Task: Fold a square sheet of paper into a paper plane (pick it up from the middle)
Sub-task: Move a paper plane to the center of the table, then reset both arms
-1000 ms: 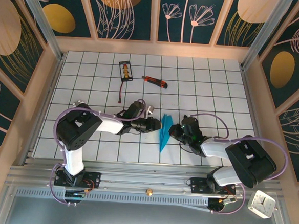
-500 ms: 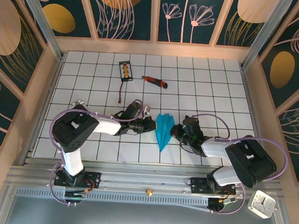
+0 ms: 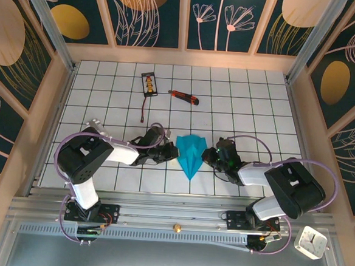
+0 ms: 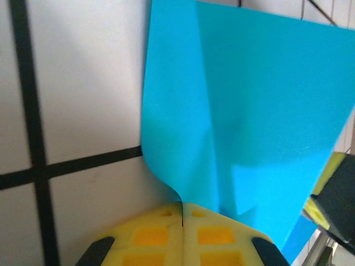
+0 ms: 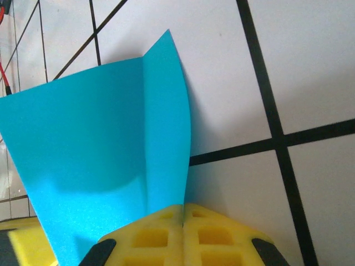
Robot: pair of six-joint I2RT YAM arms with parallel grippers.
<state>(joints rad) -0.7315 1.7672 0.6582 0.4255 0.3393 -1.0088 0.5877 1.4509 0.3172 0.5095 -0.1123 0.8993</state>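
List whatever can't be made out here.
1. Top view: the plane's underside, hidden by its own wings.
2. Left wrist view: the plane's far end, cut off by the top edge; its pinched edge vanishes between the left hand's pads.
3. Top view: the card's print, too small.

The desk (image 3: pixel 241 89) is a white surface ruled with a black square grid. Light wooden frames (image 3: pixel 184 18) enclose it on three sides and hold dark teal wall panels (image 3: pixel 234 15) printed with gold discs and pale pink leaf and flower outlines. An aluminium rail (image 3: pixel 159 220) spans the near edge. A small white clock (image 3: pixel 310 242) sits at the near right corner. Illumination is even, with soft shadows.
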